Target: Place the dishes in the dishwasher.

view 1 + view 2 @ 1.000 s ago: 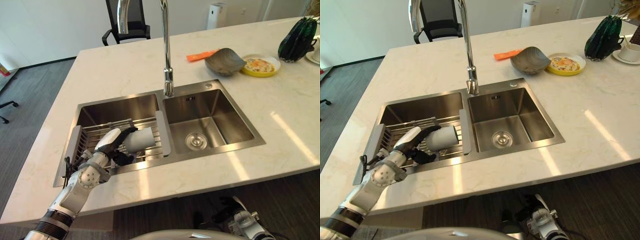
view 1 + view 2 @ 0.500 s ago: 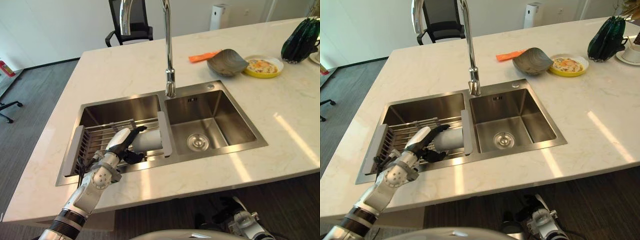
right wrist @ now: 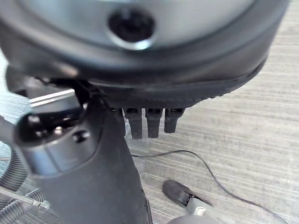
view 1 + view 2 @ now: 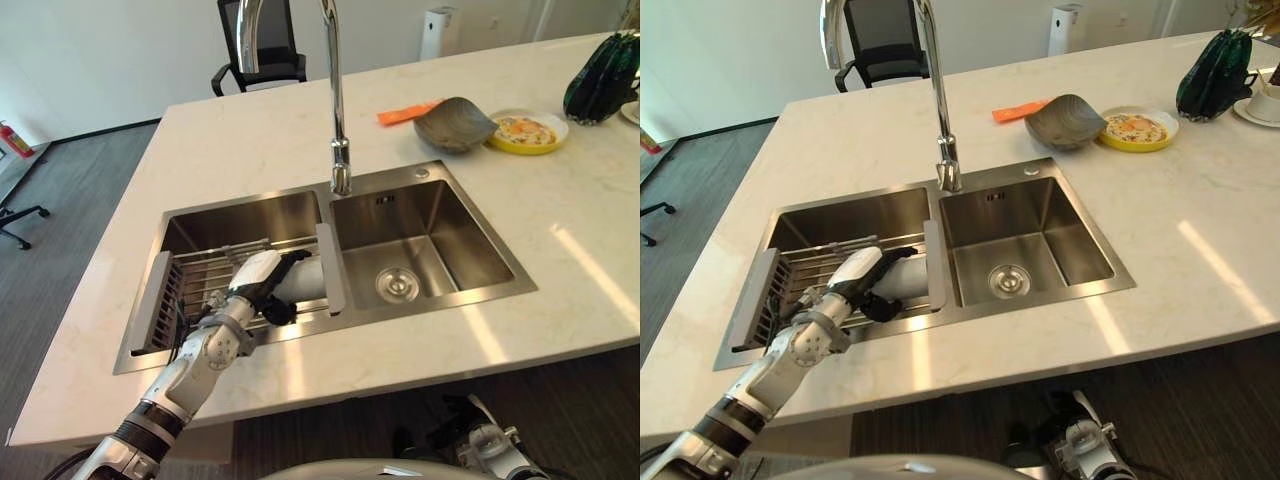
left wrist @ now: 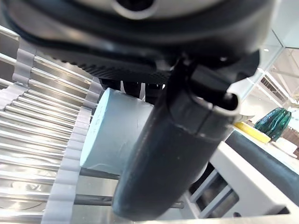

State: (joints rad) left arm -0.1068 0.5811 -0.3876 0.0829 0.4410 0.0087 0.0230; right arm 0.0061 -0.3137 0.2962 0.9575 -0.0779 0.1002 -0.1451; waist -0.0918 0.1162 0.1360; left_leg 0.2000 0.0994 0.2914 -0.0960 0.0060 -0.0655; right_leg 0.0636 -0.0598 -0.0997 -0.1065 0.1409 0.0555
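Left hand (image 4: 262, 283): dark fingers and thumb spread round the cup, closing on it over the drying rack.
Cup (image 5: 117, 135): pale grey-blue cylinder, matte, lying on its side with its flat base showing in the left wrist view; it rests on the rack in the left basin, just beside the rack's right end piece.
Drying rack (image 4: 195, 283): parallel steel rods between grey end pieces, spanning the near part of the left basin.
Sink (image 4: 430, 240): brushed stainless steel, two rectangular basins; round drain in the right basin.
Tap (image 4: 335, 120): tall polished arched spout, behind the divider.
Countertop (image 4: 260, 140): pale cream stone with faint veining.
Far right: dark grey ridged bowl (image 4: 455, 123), touching a yellow plate (image 4: 528, 132) with food; orange cloth (image 4: 405, 112) left of the bowl.
Right hand (image 3: 140, 122): low over grey striped flooring, fingers spread, holding nothing.
Writing: none legible.
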